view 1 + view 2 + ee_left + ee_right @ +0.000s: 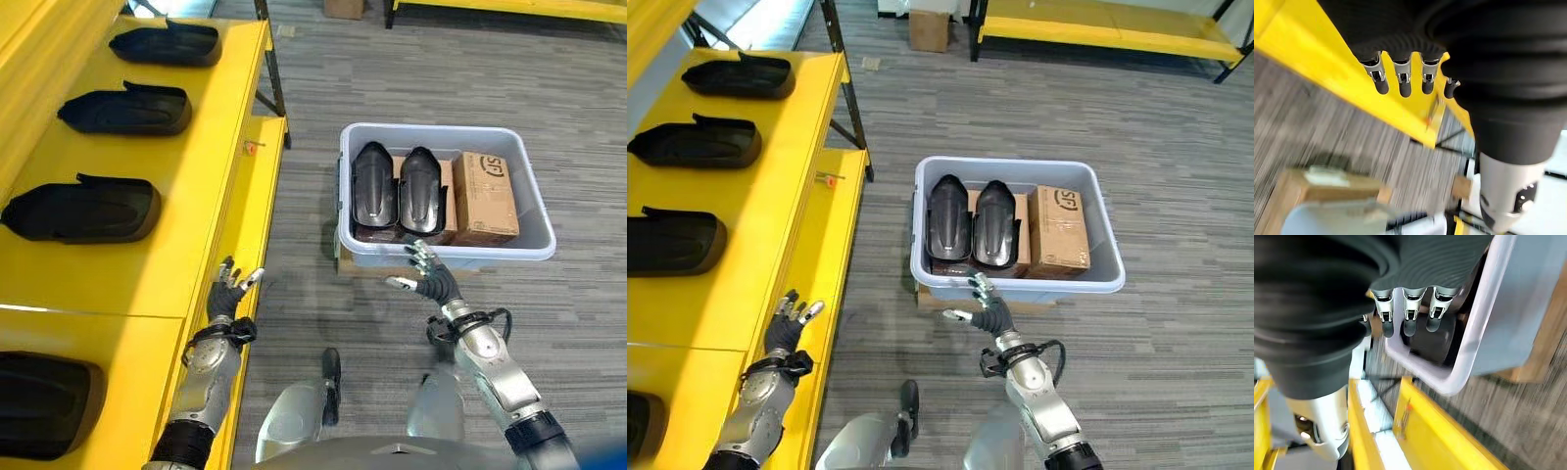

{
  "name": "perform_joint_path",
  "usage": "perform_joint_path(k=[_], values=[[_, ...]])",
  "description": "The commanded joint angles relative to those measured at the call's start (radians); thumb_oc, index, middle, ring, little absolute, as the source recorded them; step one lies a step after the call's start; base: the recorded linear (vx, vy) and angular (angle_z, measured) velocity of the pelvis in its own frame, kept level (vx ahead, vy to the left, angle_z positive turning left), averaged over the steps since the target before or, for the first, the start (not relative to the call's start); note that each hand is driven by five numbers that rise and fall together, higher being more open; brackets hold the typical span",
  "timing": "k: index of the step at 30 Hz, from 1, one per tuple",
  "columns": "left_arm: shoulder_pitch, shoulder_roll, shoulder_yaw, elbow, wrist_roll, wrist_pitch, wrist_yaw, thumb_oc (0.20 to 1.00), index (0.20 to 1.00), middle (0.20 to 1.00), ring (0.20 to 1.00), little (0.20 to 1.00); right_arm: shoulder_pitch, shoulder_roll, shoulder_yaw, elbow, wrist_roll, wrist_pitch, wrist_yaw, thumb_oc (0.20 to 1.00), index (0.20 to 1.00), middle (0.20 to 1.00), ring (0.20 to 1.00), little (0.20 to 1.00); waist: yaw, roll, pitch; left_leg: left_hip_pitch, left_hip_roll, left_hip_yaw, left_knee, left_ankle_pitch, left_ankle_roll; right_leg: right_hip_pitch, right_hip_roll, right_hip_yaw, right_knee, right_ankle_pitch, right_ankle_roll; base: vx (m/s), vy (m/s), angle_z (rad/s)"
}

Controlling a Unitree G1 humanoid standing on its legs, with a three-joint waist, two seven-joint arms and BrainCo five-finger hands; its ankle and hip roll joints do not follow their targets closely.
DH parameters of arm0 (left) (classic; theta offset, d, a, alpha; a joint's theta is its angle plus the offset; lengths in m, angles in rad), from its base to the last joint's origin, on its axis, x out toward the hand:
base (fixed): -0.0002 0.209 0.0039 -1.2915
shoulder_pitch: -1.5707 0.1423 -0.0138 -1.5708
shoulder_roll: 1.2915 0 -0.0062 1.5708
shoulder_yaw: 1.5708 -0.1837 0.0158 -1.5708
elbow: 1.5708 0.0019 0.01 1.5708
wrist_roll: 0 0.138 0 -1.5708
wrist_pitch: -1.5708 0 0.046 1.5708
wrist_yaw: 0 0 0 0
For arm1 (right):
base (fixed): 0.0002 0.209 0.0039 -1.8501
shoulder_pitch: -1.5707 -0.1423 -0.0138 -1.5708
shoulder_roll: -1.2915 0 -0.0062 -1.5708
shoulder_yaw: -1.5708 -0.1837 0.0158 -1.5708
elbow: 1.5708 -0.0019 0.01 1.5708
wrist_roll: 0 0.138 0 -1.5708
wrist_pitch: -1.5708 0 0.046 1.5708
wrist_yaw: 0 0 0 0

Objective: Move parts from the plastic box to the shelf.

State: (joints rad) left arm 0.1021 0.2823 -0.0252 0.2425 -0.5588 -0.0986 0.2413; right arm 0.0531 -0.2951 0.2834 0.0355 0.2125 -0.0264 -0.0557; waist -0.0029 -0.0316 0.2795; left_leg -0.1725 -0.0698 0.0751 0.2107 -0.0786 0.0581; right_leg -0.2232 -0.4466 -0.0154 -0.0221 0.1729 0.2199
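Observation:
A pale grey plastic box (529, 250) stands on the carpet ahead of me. Inside it two black moulded parts (373, 188) (423, 189) stand side by side next to a brown carton (484, 198). My right hand (429, 274) hovers open at the box's near rim, fingers relaxed and holding nothing; its wrist view shows the box's rim (1469, 357) just past the fingers (1409, 320). On my left runs the yellow shelf (186, 245) with several black parts (83, 209) lying in a row. My left hand (228, 292) is open and empty beside the shelf's edge (1352, 83).
The box rests on a cardboard box (931, 302). A lower yellow shelf level (260, 186) juts out between the shelf and the box. A cardboard box (929, 29) and a yellow bench (1097, 34) stand far back. Grey carpet lies around the plastic box.

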Motion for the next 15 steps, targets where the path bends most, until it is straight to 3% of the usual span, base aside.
perform_joint_path(k=[1,3,5,7,15], values=[[0.008,-0.002,-0.038,-0.134,0.005,-0.057,-0.016,1.0,1.0,1.0,1.0,1.0,-0.055,-0.042,-0.039,-0.1,0.014,-0.049,-0.007,1.0,1.0,1.0,1.0,1.0,-0.001,-0.028,-0.019,0.112,0.168,-0.113,-0.185,0.035,-0.114,0.083,0.115,-0.066,0.111,-0.029,0.004,0.18,-0.502,0.47],[0.016,-0.005,-0.034,-0.138,-0.003,-0.061,-0.016,1.0,1.0,1.0,1.0,1.0,-0.056,-0.048,-0.044,-0.101,0.016,-0.052,-0.008,1.0,1.0,1.0,1.0,1.0,-0.001,-0.021,-0.023,0.116,0.191,-0.116,-0.198,0.047,-0.125,0.087,0.129,-0.085,0.11,-0.048,-0.003,0.09,-0.312,0.43],[0.012,-0.02,-0.046,-0.141,-0.016,-0.059,-0.023,1.0,1.0,1.0,1.0,1.0,-0.074,-0.075,-0.06,-0.09,0.004,-0.064,-0.034,1.0,1.0,1.0,1.0,1.0,-0.002,0.009,-0.037,0.116,0.26,-0.115,-0.253,0.101,-0.163,0.105,0.179,-0.14,0.08,-0.121,-0.029,0.07,-0.364,0.04],[-0.016,-0.03,-0.068,-0.139,-0.024,-0.059,-0.025,1.0,1.0,1.0,1.0,1.0,-0.152,-0.085,-0.057,-0.051,0.003,-0.075,-0.077,1.0,1.0,1.0,1.0,1.0,-0.007,0.038,-0.047,0.105,0.303,-0.098,-0.298,0.151,-0.194,0.096,0.218,-0.159,0.055,-0.134,-0.038,0.05,-0.289,0.1],[-0.061,-0.025,-0.093,-0.141,-0.034,-0.064,-0.01,1.0,1.0,1.0,1.0,1.0,-0.278,-0.057,-0.03,0.01,0.086,-0.08,-0.132,1.0,1.0,1.0,1.0,1.0,-0.004,0.058,-0.026,0.065,0.314,-0.081,-0.298,0.168,-0.204,0.038,0.227,-0.149,0.068,-0.133,-0.047,-0.01,-0.055,-0.18]])
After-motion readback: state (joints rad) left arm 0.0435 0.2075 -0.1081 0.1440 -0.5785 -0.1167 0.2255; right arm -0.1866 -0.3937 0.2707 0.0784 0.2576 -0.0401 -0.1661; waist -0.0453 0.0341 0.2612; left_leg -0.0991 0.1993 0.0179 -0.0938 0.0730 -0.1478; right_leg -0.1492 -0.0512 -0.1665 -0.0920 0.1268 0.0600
